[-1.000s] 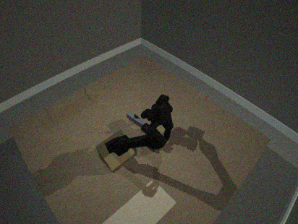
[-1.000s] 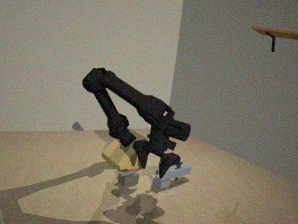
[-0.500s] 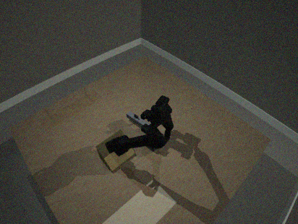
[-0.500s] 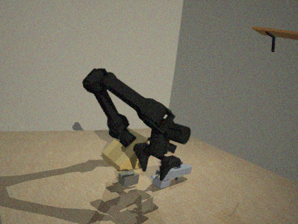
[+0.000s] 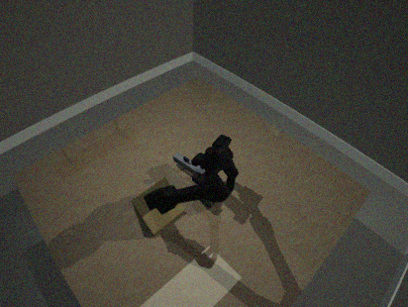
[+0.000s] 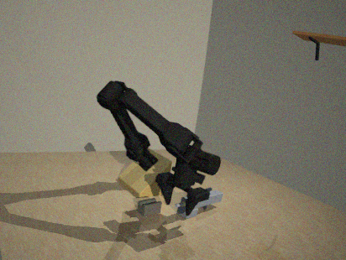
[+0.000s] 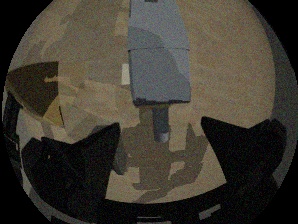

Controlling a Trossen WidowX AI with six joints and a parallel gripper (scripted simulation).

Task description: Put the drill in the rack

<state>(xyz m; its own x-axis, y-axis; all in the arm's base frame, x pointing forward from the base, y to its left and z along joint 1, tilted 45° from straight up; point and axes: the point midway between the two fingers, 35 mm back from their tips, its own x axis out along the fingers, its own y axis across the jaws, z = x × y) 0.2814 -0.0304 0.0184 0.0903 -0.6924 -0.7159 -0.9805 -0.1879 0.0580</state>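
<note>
The gripper (image 7: 158,156) hangs low over the wooden floor (image 6: 269,218) with its jaws spread wide and holding nothing, while the grey drill (image 7: 158,56) lies lengthwise just ahead of and between the two fingertips.

The arm (image 6: 147,115) and gripper (image 6: 181,200) are matte black throughout. The drill (image 7: 158,56) is pale blue-grey, with a dark square patch at its far end (wrist view). The rack (image 6: 149,207) is mid grey. The base block (image 6: 138,178) is pale yellow. The table (image 6: 273,226) is tan with faint wood-grain mottling. The shelf (image 6: 321,39) is orange-brown on a dark bracket.
</note>
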